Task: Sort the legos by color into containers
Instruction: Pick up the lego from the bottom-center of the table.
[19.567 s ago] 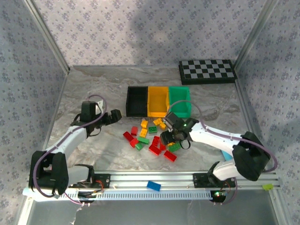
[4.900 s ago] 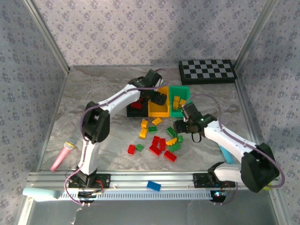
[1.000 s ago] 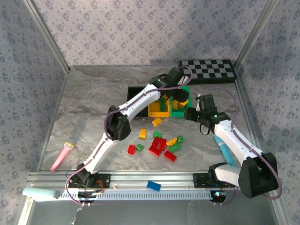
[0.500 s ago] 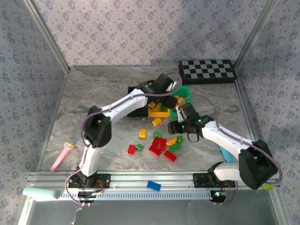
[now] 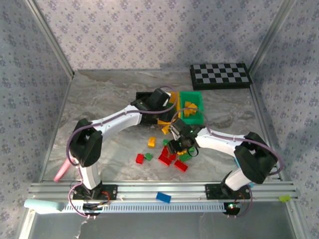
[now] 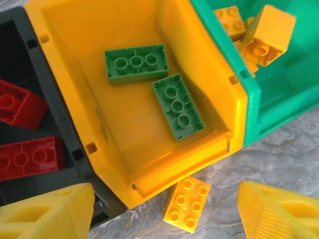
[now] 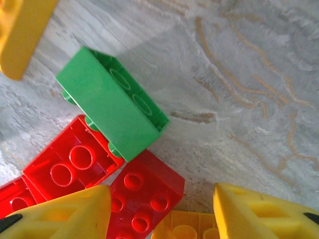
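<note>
The containers stand in a row: the black bin [image 6: 30,74] holds red legos [image 6: 27,158], the yellow bin [image 6: 124,149] holds two green bricks [image 6: 177,105], and the green bin [image 5: 192,107] holds yellow bricks [image 6: 266,35]. My left gripper [image 6: 164,219] hangs open at the yellow bin's front wall, above a yellow brick [image 6: 188,204] lying on the table. In the top view my left gripper [image 5: 167,116] is by the bins. My right gripper [image 5: 175,145] is low over the loose pile. My right gripper [image 7: 159,214] is open astride a red brick [image 7: 144,196], beside a tipped green brick [image 7: 112,102].
Loose legos lie in front of the bins: a yellow one [image 5: 151,142], a red and green pair [image 5: 141,158] and a red one [image 5: 180,166]. A checkerboard [image 5: 220,75] sits at the back right. A pink object [image 5: 62,172] lies front left, and a blue brick [image 5: 163,197] rests on the front rail.
My left gripper has drawn back from over the green bin to the yellow bin's front. My right gripper has dropped leftward onto the pile, its jaws narrowing.
</note>
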Motion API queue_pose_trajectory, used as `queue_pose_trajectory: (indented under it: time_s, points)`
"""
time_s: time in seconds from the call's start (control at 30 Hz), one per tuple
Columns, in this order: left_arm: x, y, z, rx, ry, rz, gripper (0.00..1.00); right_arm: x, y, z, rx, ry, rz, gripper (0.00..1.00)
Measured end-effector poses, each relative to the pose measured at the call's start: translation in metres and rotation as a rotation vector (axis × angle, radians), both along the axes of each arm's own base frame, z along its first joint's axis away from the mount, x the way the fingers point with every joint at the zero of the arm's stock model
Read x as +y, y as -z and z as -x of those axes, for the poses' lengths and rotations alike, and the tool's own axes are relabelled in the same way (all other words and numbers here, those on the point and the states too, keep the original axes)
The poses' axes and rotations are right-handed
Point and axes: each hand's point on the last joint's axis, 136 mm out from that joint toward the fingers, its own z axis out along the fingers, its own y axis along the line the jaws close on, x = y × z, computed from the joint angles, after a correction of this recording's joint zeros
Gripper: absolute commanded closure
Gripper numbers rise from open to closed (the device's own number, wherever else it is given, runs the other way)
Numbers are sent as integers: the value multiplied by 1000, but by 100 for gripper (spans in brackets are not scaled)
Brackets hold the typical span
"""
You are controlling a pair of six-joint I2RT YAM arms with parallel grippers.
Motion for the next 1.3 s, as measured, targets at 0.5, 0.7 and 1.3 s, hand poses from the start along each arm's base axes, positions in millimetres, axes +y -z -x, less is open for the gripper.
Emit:
queue_pose_trajectory:
  time_s: [0.5,0.7,1.3]
  points:
    - [4,-2,2,-17,-13,18,24,13,1,17,6,-26,46,41]
    - [5,5,3,-14,-13,15,24,15,5,19,13,-9,66,45]
    - [18,3,2,-40,-53,-4,24,17,10,11,1,12,101,63]
